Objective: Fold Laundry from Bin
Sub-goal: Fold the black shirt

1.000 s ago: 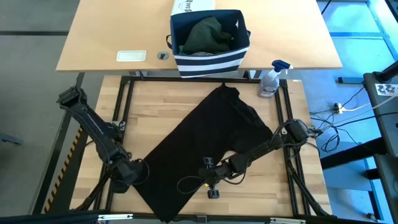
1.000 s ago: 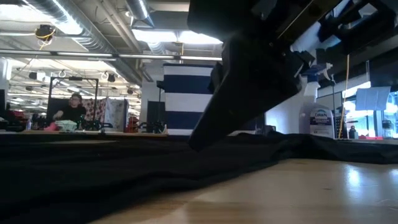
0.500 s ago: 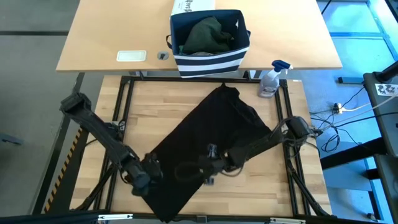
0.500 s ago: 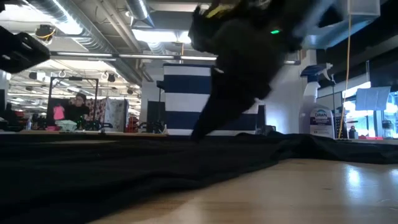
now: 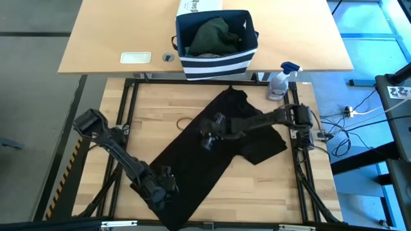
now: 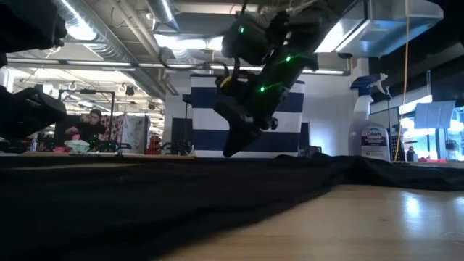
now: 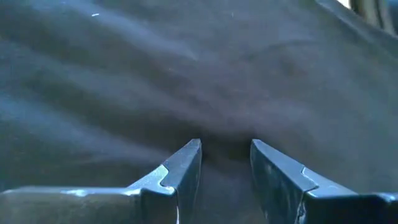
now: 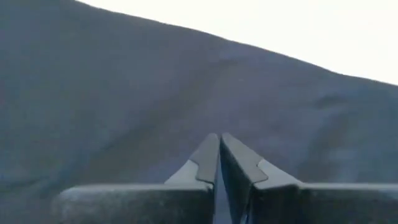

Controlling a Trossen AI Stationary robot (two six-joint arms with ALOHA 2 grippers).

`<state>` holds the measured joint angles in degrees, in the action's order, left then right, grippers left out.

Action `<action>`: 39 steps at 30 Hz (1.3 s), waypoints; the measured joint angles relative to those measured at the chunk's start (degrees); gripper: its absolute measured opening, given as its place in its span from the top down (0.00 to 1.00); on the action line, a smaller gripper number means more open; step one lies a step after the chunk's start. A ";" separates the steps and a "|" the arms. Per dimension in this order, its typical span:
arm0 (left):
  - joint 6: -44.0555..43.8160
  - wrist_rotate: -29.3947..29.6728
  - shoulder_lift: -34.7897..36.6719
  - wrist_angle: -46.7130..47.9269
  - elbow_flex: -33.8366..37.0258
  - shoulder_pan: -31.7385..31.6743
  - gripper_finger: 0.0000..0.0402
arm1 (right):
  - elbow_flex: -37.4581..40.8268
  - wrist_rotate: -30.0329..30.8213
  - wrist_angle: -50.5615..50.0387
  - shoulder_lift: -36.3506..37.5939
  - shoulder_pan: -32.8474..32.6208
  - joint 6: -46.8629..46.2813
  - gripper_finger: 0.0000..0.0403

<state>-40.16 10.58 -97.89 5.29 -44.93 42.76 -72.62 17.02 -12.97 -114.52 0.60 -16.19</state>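
The right end effector (image 5: 207,136) sits at the centre of the high view, its two dark fingers (image 8: 219,163) pressed together above the black soft cloth garment (image 5: 212,151) with nothing held between them; in the low view it hangs above the cloth, its green lights glowing. The left end effector (image 5: 162,191) is at the lower left of the high view, low over the near end of the same black garment, its fingers (image 7: 186,165) apart with nothing in the gap between them. The garment lies spread diagonally across the light wooden slatted table (image 5: 160,109), from the lower left up toward the upper right. Beyond the table's far edge, at the top centre, stands the boxy dark navy fabric bin with white stripes (image 5: 215,62), with a dark green garment (image 5: 215,37) inside. A clear spray bottle with a blue trigger (image 5: 280,82) stands at the table's upper right corner.
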 joint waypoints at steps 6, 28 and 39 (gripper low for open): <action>0.22 0.50 -0.48 -3.36 0.00 0.00 0.66 | 0.03 -2.16 0.22 -1.10 6.22 2.35 0.95; 1.72 -2.57 -0.50 -11.14 0.00 0.31 0.66 | -0.07 -5.86 5.64 -5.55 15.33 3.15 0.95; 1.77 -2.22 -0.50 -11.00 -0.02 0.29 0.66 | 0.02 -5.63 7.10 -5.67 18.63 -0.34 0.95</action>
<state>-38.39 8.36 -98.39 -5.72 -44.95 43.06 -72.60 11.39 -5.87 -120.19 19.23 -16.53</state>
